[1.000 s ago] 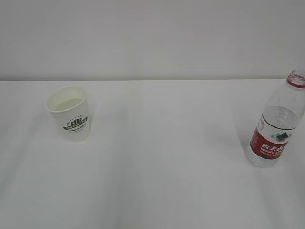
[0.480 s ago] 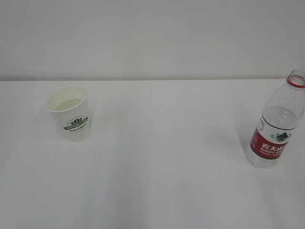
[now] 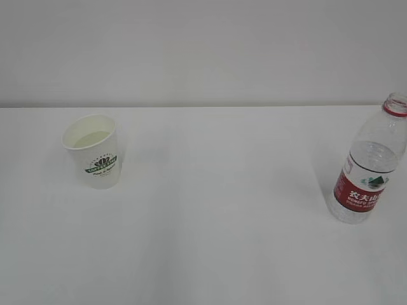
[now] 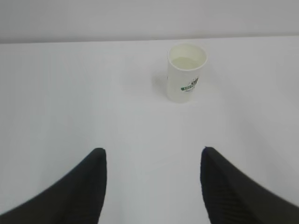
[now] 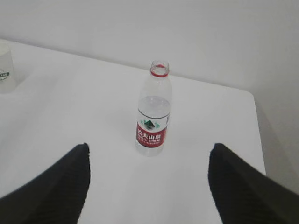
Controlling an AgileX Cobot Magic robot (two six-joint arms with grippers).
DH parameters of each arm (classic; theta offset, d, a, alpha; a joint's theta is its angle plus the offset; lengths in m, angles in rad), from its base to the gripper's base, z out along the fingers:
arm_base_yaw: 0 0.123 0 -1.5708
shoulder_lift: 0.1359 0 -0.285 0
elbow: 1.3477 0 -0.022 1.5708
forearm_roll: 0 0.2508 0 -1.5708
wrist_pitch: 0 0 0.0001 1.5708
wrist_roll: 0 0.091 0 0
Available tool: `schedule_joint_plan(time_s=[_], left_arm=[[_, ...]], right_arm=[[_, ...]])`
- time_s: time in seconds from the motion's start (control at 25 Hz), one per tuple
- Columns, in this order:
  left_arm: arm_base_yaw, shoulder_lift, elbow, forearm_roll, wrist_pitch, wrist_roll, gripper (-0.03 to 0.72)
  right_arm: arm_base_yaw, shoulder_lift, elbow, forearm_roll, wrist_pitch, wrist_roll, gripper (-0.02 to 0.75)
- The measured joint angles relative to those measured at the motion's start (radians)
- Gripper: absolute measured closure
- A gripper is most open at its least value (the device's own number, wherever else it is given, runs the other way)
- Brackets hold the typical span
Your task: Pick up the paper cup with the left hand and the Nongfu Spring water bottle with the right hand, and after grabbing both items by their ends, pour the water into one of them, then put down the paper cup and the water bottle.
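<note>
- My left hand hangs well above the bare white table, its two dark fingers spread apart and holding nothing; only their tips show at the bottom of the left wrist view, the rest cut off by the frame.
- My right hand hovers the same way, fingers spread wide and empty, only the tips in view.
- Neither hand shows in the exterior view.
- Nothing stands between my left fingers and the paper cup: it stands upright well ahead of them, a little right of the gap, apart from both tips.
- The cup holds a pale liquid partway up; its green logo is too small to read.
- The Nongfu Spring water bottle stands upright ahead of my right fingers, about in line with the gap, with open tabletop between us.
- Its mouth is uncapped, the red neck ring showing, and the water stands above the red label.
- From the exterior view, cup on the left and bottle at the far right edge stand well apart.
- In the right wrist view the cup is cropped at the left edge.
- Behind the table rises a plain pale wall.
</note>
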Motion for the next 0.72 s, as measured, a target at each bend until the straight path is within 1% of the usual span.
schedule_joint_plan(time_s=[0.24,0.4,0.72], left_arm=[[0.0,-0.002,0.0,-0.02,0.032,0.0,0.234],[0.0,-0.002,0.0,-0.043,0.036,0.0,0.235],[0.0,-0.023,0.0,-0.05,0.078,0.0,0.235]], right_arm=[[0.0,0.0,0.0,-0.009,0.081,0.043,0.146],[0.0,0.0,0.0,-0.009,0.087,0.057,0.146],[0.0,-0.002,0.0,-0.012,0.089,0.061,0.147]])
